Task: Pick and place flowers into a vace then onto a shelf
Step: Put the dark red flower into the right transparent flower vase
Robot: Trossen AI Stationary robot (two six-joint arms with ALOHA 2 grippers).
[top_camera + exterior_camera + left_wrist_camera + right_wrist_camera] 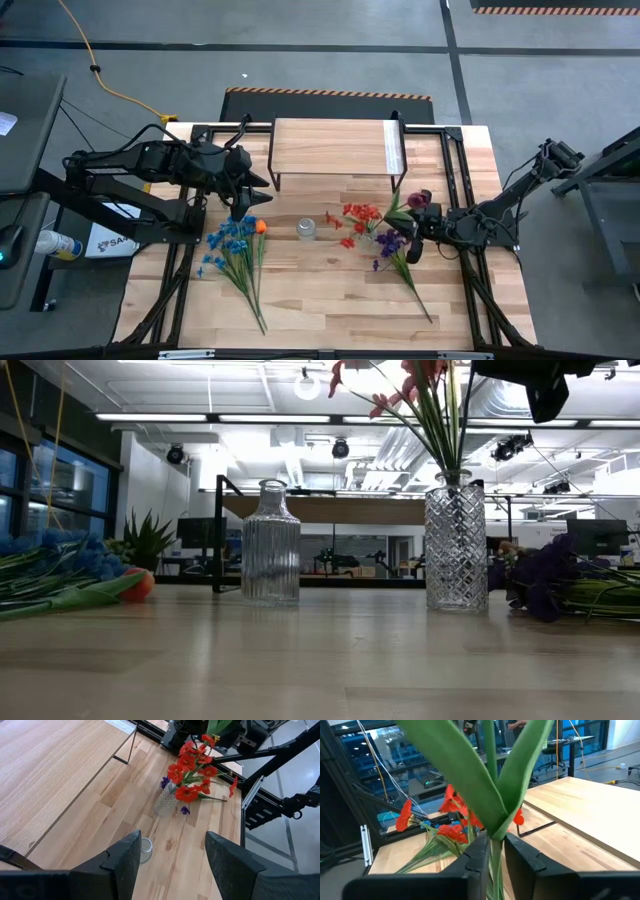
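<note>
Flowers lie on the desk (330, 290): a blue bunch (232, 250) on the left and a purple bunch (392, 248) on the right, while red flowers (360, 218) stand in a glass vase (455, 540). Right gripper (492, 851) pinches a green stem (495, 795). Left gripper (170, 852) hangs open, holding nothing, over the blue bunch.

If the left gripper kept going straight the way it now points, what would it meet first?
Probably the small clear vase, which sits just ahead between the open fingers of the left gripper. Beyond it stands the cut-glass vase with red flowers. Depth is unclear, so it might reach the tabletop first.
</note>
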